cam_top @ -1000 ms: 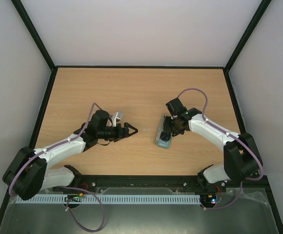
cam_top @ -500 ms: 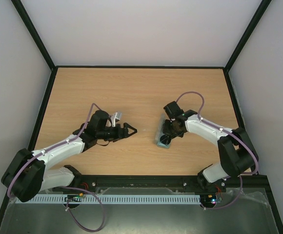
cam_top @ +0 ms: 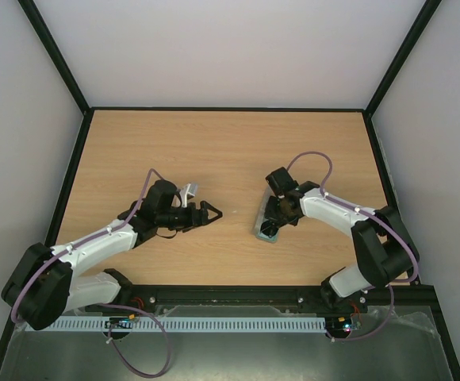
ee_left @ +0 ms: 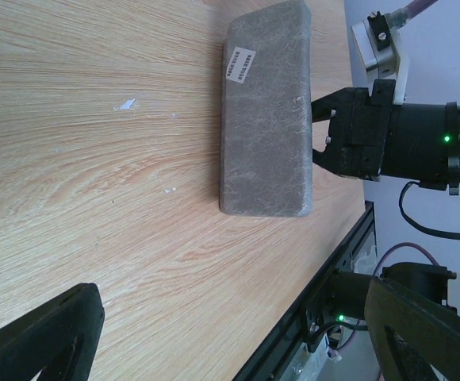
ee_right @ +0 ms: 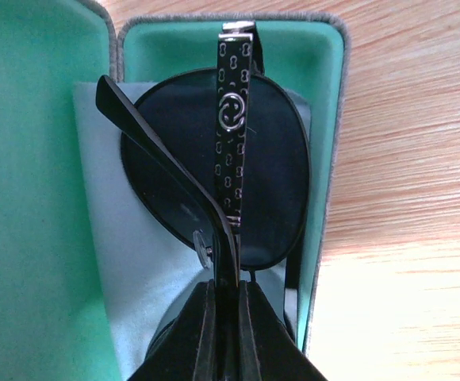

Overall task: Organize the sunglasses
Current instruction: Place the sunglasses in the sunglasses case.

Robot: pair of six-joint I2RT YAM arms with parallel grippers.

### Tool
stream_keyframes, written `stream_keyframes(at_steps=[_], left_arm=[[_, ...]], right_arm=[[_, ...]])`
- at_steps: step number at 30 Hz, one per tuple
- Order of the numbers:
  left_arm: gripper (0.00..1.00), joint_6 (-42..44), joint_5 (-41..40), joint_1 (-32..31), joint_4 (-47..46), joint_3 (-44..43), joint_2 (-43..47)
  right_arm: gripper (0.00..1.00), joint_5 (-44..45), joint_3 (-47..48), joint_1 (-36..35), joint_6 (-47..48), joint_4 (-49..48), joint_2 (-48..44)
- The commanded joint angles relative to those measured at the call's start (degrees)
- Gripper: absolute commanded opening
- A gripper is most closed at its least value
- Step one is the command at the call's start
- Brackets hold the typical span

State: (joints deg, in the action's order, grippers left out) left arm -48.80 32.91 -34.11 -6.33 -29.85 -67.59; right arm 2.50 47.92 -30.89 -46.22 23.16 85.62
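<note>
found the small round dark-lensed wire sunglasses lying inside the open grey fabric case with teal lining, on top of the light blue cloth. noted the right hand pinched narrow on the frame, where one slim temple arm angled up across the lens. judged the step as seating the glasses in the case. next called for folding that arm flat, letting go, backing out, then swinging the lid over without catching the frame. saw the left hand spread wide, holding nothing, over the wooden worktop, well apart from the case.
</note>
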Motion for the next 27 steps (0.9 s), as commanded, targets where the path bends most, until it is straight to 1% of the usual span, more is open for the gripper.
stream_keyframes(at_steps=[1, 7, 20, 22, 27], left_arm=[[0.93, 1.0, -0.2, -0.2, 0.9, 0.2, 1.2], [0.93, 1.2, -0.3, -0.2, 1.5, 0.4, 1.7], [0.93, 1.2, -0.3, -0.2, 1.3, 0.5, 1.7], [0.93, 1.2, -0.3, -0.2, 1.4, 0.5, 1.8], [0.93, 1.3, -0.5, -0.2, 1.5, 0.5, 1.8]], right_arm=[[0.01, 2.2, -0.7, -0.3, -1.9, -0.6, 0.7], [0.01, 3.5, -1.3, -0.3, -2.7, -1.3, 1.5], [0.01, 2.9, -4.6, -0.5, -3.5, -3.7, 1.7], [0.03, 2.7, -4.5, -0.5, -3.4, -3.6, 1.1], [0.12, 3.1, -3.0, -0.6, -2.7, -1.5, -1.6]])
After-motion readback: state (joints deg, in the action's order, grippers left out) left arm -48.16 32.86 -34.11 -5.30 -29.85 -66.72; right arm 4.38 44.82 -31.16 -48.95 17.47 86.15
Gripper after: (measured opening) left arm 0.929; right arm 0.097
